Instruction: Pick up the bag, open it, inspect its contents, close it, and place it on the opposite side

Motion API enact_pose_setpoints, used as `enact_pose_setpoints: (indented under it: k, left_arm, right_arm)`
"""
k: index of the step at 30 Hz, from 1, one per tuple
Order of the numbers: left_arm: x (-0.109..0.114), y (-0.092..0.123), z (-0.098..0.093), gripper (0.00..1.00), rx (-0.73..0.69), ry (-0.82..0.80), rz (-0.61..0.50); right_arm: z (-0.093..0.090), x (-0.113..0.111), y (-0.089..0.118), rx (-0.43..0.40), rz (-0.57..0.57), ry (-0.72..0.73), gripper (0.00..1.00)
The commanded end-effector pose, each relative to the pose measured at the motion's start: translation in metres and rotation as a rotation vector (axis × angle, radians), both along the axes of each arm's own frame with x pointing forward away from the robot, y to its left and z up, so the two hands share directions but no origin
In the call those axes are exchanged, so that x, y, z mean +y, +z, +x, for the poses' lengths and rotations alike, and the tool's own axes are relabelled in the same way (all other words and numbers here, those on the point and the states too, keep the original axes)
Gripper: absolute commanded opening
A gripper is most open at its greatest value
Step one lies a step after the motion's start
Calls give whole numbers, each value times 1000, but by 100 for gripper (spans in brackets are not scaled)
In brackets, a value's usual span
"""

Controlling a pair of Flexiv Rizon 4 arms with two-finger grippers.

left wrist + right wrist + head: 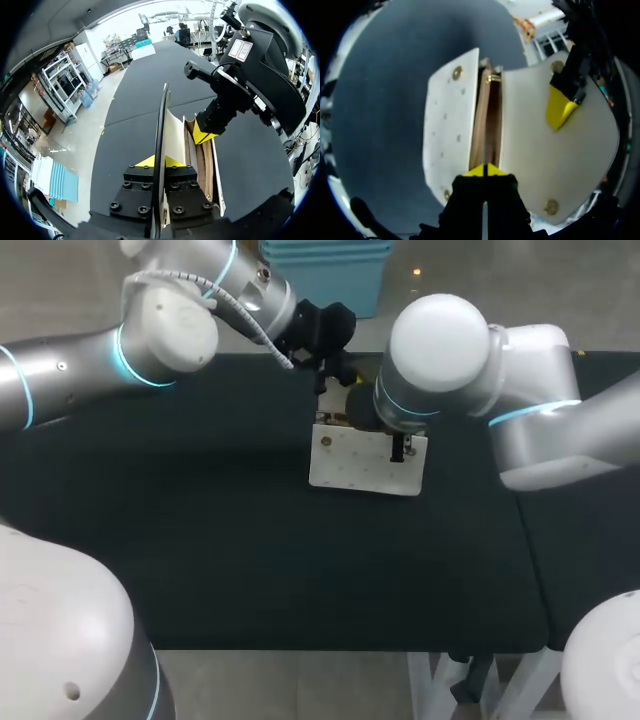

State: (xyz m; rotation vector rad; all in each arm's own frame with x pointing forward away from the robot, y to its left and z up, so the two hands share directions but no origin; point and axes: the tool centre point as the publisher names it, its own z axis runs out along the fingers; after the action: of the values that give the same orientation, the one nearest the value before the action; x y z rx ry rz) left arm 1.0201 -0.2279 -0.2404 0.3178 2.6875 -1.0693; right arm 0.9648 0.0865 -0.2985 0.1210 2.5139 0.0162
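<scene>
Bag (350, 468) sits at mid-table (200, 540), mouth gaping. The left gripper (161, 161) pinches its flap (535, 160) back while the right gripper (485, 171) clamps the bag's mouth edge. This apparently keeps the opening spread so the contents can be inspected.

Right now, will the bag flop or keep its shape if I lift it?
Likely keeps shape: the flap stands straight, unbent, in the left tool. The bag looks thin-walled and flat, so probably light; it may swing from one pinch.

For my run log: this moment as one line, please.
bag open | left pincer shut on flap | right pincer shut on bag rim
</scene>
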Motion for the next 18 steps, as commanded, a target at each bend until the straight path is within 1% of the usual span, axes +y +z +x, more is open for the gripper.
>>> enact_pose_setpoints:
  k: [1, 5, 8, 14, 18]
  left_arm:
    - [3, 3, -5, 0, -14, -16, -14]
    - [1, 3, -9, 0, -31, -32, -13]
    - [0, 4, -11, 0, -45, -39, -12]
    - [-1, 8, -12, 0, -60, -39, -17]
    - [0, 9, -11, 0, -61, -23, -20]
  right_arm:
    - [-3, 0, 5, -19, -13, -14, 0]
    - [4, -5, 11, -35, -24, -25, 0]
    - [10, -7, 11, -39, -27, -29, 0]
    - [20, -8, 4, -34, -29, -35, 0]
    - [19, -7, 0, -24, -28, -36, 0]
